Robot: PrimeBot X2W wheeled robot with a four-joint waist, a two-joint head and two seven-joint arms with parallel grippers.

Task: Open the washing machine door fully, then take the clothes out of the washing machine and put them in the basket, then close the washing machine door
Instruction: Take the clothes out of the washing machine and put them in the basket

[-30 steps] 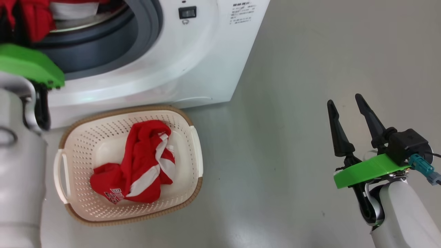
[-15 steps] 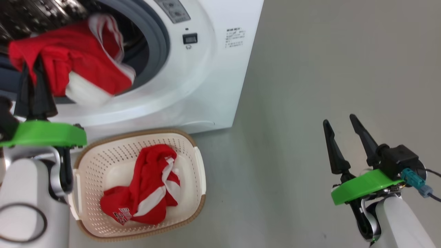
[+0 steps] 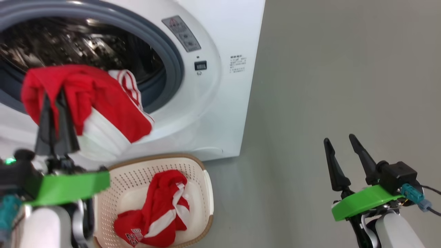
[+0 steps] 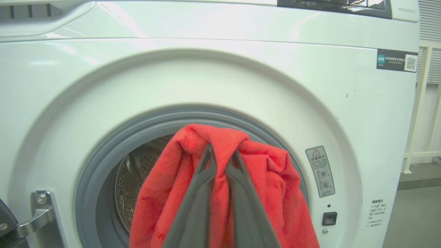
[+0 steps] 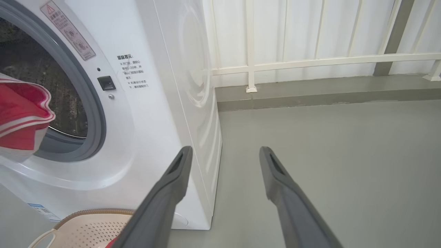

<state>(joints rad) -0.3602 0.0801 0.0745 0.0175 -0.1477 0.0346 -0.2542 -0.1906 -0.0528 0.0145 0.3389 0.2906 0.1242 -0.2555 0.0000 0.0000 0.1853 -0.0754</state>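
Two garments: you hold one bright red fabric garment with white stripes [image 3: 103, 100]; a second red-and-white garment [image 3: 162, 203] lies bunched inside the cream perforated plastic basket with brown woven-look rim [image 3: 207, 193].
Left gripper: your left gripper [image 3: 54, 94] is clamped on the held garment, fingers nearly together, cloth draped over both tips and hanging to its right.
Garment position: in front of the grey rubber ring [image 3: 173, 65] of the big white front-loading washing machine [image 3: 227, 103], outside the perforated steel drum [image 3: 79, 44].
Right gripper: your right gripper [image 3: 339, 138] stands spread and empty over the grey floor [image 3: 327, 69], well apart from the machine.
Basket: on the floor, just beside the machine's front.
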